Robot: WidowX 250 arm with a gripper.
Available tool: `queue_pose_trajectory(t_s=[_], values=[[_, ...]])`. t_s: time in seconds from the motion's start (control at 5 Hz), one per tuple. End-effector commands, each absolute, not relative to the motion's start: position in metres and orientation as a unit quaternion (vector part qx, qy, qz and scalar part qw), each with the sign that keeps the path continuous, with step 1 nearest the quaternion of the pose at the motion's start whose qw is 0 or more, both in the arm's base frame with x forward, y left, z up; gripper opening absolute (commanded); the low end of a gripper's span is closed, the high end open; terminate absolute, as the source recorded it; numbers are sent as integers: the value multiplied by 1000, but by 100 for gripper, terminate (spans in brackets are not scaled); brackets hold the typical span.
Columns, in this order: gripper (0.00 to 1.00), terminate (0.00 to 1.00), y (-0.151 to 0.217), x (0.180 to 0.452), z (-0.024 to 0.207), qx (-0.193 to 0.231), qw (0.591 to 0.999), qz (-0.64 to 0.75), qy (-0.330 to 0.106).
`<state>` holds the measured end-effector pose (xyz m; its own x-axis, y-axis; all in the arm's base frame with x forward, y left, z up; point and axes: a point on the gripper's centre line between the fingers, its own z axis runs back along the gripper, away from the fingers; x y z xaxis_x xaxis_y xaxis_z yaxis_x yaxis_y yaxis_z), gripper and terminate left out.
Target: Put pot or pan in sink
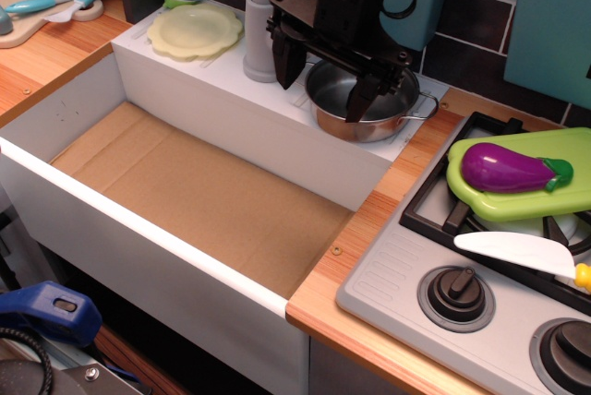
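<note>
The small shiny pot point(369, 104) sits on the white ledge behind the sink point(199, 197), at its right end, just beside the grey faucet point(261, 17). One thin wire handle sticks out on its right side, toward the wooden worktop point(388, 229). The black hand point(323, 77) hangs directly over the pot with its fingers spread wide: the right finger point(363, 95) hangs in front of the pot's near rim, while the left finger point(286, 58) hangs beyond the left rim, near the faucet. Nothing is clamped between them. The sink's brown floor lies in front and below, well apart from the pot. A pale yellow plate point(196, 29) rests on the same ledge, left of the faucet. To the right, on the stove point(462, 275), lies a purple eggplant point(512, 168) on a green board point(536, 199).
</note>
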<state>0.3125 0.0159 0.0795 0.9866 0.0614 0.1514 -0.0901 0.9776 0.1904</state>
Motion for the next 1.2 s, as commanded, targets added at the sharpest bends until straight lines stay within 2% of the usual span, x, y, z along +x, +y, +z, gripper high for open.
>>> queue_pose_trajectory(t_s=[0.0, 0.4, 0.6, 1.0], values=[[100, 0, 16, 313, 80, 99, 992, 38, -73], [100, 0, 9, 333, 81, 145, 970, -155, -116], [100, 0, 4, 342, 71, 172, 949, -216, -150], [100, 0, -5, 349, 52, 112, 948, -232, -185]])
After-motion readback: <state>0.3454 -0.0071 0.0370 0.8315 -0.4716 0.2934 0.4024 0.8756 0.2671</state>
